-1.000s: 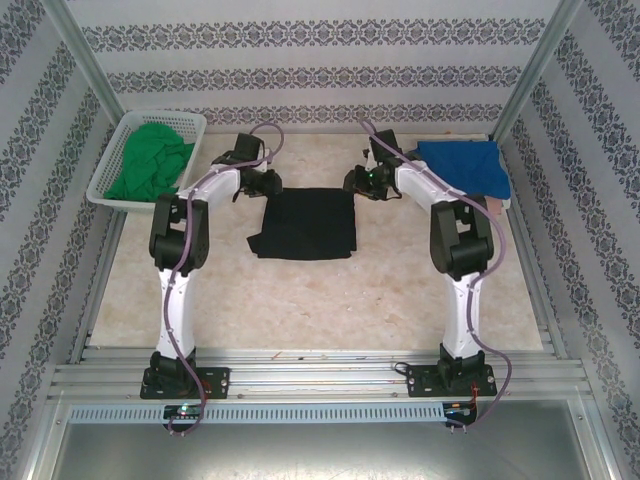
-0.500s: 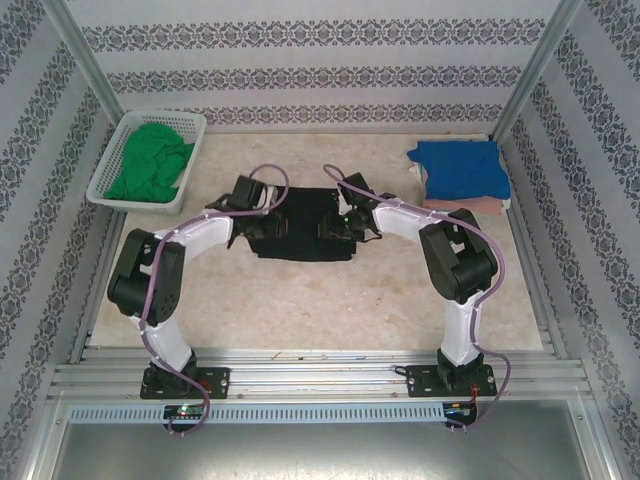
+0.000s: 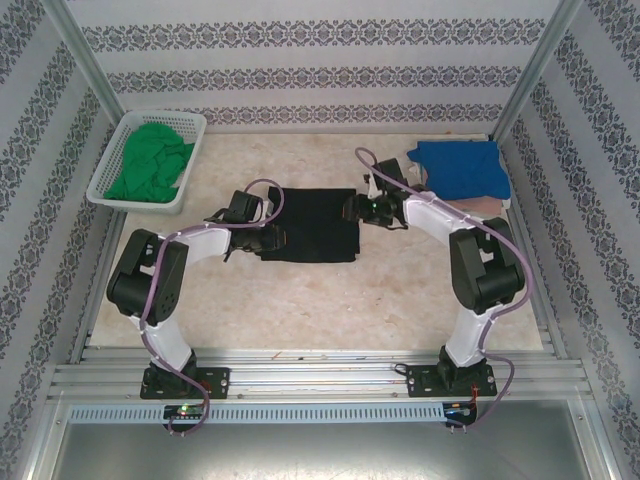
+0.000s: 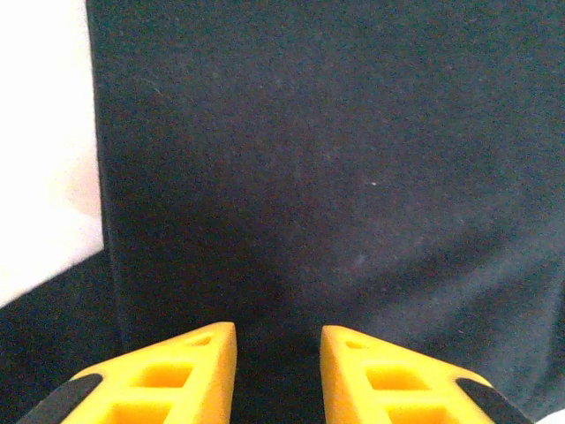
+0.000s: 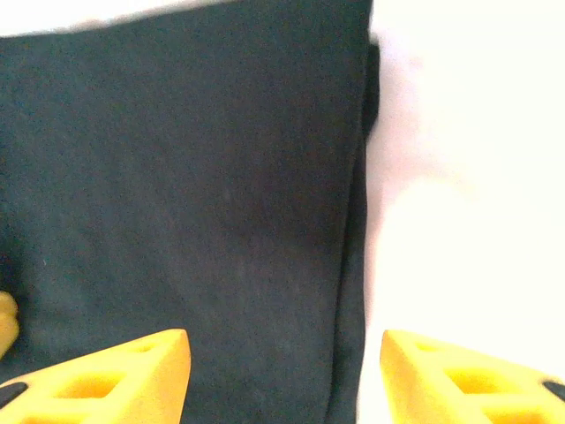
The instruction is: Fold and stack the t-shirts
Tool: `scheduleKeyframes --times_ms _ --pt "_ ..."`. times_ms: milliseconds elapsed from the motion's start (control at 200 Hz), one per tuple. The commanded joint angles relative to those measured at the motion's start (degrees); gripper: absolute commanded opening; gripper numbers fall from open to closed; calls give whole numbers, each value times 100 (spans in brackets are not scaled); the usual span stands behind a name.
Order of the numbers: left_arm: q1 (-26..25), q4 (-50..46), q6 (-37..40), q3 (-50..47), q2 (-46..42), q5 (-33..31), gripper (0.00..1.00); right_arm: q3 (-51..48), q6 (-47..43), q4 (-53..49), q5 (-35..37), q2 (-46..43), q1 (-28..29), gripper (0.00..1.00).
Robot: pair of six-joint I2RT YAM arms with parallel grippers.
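A black t-shirt (image 3: 312, 225) lies folded into a flat rectangle in the middle of the table. My left gripper (image 3: 272, 240) rests low at its near-left part, jaws a little apart and open over the black t-shirt (image 4: 309, 177), with no fold visible between them. My right gripper (image 3: 350, 208) is at the shirt's far-right edge, open wide, its fingers straddling the layered edge of the black t-shirt (image 5: 221, 177). A blue t-shirt (image 3: 460, 168) lies folded on a pink t-shirt (image 3: 492, 203) at the far right. A green t-shirt (image 3: 150, 165) sits crumpled in the basket.
The white lattice basket (image 3: 118, 142) stands at the far left corner. Patterned walls and metal posts close in the table at the back and sides. Bare pale tabletop (image 3: 320, 300) stretches between the black shirt and the arm bases.
Both grippers came from the shirt's far edge across its middle. The left now sits at the near-left part, the right has drawn back to the far-right edge with wider jaws.
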Motion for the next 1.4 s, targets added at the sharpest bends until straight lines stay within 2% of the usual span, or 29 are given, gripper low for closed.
scheduleKeyframes --times_ms 0,70,110,175,235,330,395,525,614,784,954,1084,1169,1234,1304,1354,1399 --pt "-144 -647 -237 34 -638 -253 31 1157 -398 -400 258 781 -81 52" --pt "-543 -1036 -208 -53 -1090 -1161 31 2453 -590 -1224 550 1540 3 48" --pt "-744 -1033 -276 -191 -1306 -1413 33 3185 -761 -1523 714 1937 50 48" --pt "-922 -788 -495 -503 -1516 -1233 33 4095 -947 -1764 581 2511 61 49" --pt "-1076 -563 -711 -765 -1565 -1065 32 4896 -1010 -1978 80 3038 10 51" --pt "-1307 -171 -883 -1063 -1380 -920 31 6188 -1097 -3036 -29 3860 -26 51" --pt "-1351 120 -945 -1153 -1083 -808 30 6445 -1113 -3325 -54 4076 -46 51" --pt "-1314 452 -951 -1036 -403 -735 28 5705 -984 -2910 -502 3816 -46 51" --pt "-1142 540 -841 -828 -36 -644 27 5017 -918 -2645 -526 3439 -24 49" --pt "-607 -26 -177 -129 447 -727 27 2511 -672 -1533 -185 2025 138 46" --pt "59 -562 301 1057 1216 -581 27 170 -173 -1280 940 699 537 48" --pt "159 -890 500 2359 1936 -292 27 -1427 330 -795 798 -298 769 50" --pt "159 -1109 523 3185 2318 -12 27 -1852 440 -889 927 -906 811 60" --pt "160 -1191 519 3565 2470 86 27 -1949 384 -996 1110 -1331 738 62" --pt "153 -1195 477 3743 2531 145 27 -2048 284 -807 1085 -1632 580 65" --pt "167 -1266 363 3822 2553 165 28 -2071 200 -613 1000 -1713 396 73" --pt "164 -1451 289 3910 2563 209 28 -2053 131 -423 932 -1671 237 75"
